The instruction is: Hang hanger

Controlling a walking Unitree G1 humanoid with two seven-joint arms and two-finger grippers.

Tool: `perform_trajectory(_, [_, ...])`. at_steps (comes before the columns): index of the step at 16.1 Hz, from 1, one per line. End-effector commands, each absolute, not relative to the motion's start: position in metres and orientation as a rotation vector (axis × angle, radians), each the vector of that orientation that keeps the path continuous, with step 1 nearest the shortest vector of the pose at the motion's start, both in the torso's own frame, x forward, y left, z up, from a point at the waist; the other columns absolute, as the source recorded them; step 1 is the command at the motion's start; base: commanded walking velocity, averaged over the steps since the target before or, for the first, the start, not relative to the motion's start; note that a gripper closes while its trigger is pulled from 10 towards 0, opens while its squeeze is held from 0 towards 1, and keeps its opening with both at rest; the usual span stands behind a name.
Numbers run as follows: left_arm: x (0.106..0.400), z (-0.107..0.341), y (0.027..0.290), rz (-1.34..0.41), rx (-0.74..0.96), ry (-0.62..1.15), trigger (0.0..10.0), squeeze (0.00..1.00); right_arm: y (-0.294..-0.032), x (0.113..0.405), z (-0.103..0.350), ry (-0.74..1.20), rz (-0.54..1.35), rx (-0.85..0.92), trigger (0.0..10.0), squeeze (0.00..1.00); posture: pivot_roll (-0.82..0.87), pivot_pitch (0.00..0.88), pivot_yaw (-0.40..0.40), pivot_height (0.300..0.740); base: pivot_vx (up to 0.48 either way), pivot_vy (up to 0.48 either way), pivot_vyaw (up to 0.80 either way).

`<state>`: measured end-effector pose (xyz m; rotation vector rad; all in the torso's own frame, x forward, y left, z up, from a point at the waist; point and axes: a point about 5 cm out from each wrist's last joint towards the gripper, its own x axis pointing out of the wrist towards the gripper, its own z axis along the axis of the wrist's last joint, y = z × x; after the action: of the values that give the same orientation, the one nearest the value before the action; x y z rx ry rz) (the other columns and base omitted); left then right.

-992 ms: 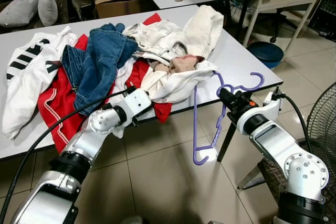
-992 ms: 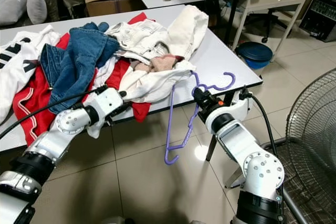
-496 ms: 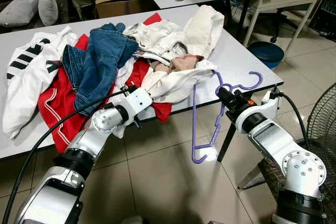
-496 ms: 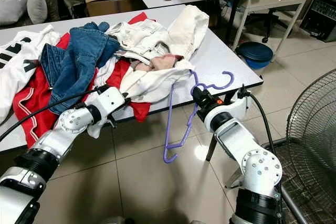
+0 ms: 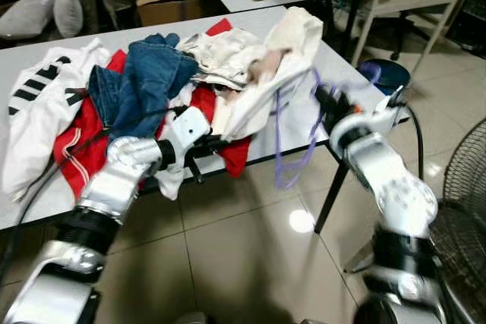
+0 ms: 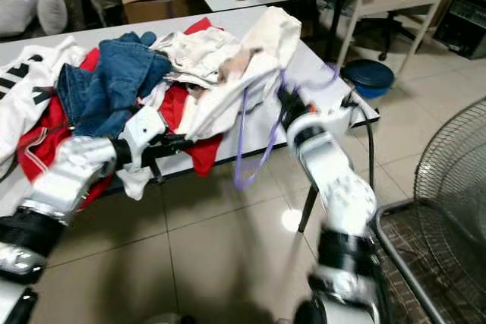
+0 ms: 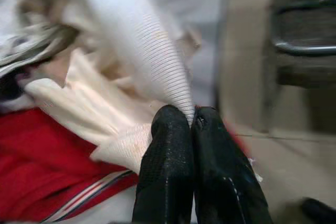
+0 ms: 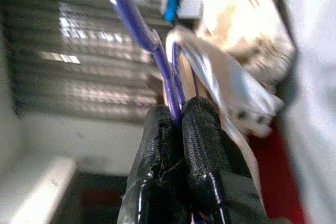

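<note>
- Left eye view: tabletop (image 5: 345,85) carries a heap of clothes; jeans (image 5: 148,81) on top, a red garment (image 5: 80,146) beneath, a white striped top (image 5: 38,104) at the far left end.
- Cream garment (image 5: 262,85) lies at the heap's right side, next to the tabletop's near edge, one fold lifted and stretched.
- Left pincer (image 7: 190,124) sits at the near edge, below the cream garment. Left wrist view: both fingers (image 7: 165,166) pressed together, clamped on a ribbed edge of that garment.
- Right pincer (image 5: 317,95) is over the tabletop's right part, just beside the cream garment. Right wrist view: fingers (image 8: 202,129) closed on the purple hanger's thin bar.
- Hanger (image 5: 292,138) is blurred in the head views; it hangs from the right pincer, its lower part dropping past the tabletop's near edge, its upper part touching or overlapping the cream garment; which, cannot be told.
- Fan (image 6: 448,210) stands on the floor right of the tabletop.
- Blue bin (image 6: 367,77) is beyond the tabletop's right corner.
</note>
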<state>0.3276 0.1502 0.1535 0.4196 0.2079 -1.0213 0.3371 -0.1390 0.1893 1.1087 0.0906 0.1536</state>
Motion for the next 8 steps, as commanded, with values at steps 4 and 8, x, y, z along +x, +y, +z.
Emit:
perform_trajectory(4, [0.302,0.199,0.12,-1.299,0.203,0.208,0.0,0.0,-0.126,0.363,0.201,-0.03,0.112,1.225,10.0,0.0,0.02,0.0,0.11,0.74,0.0,0.0,0.0])
perform_trajectory(8, [0.292,0.213,0.108,-1.364,0.084,0.232,0.0,0.0,-0.115,0.374,0.204,-0.067,0.094,1.275,10.0,0.0,0.04,0.0,0.111,0.74,0.0,0.0,0.0])
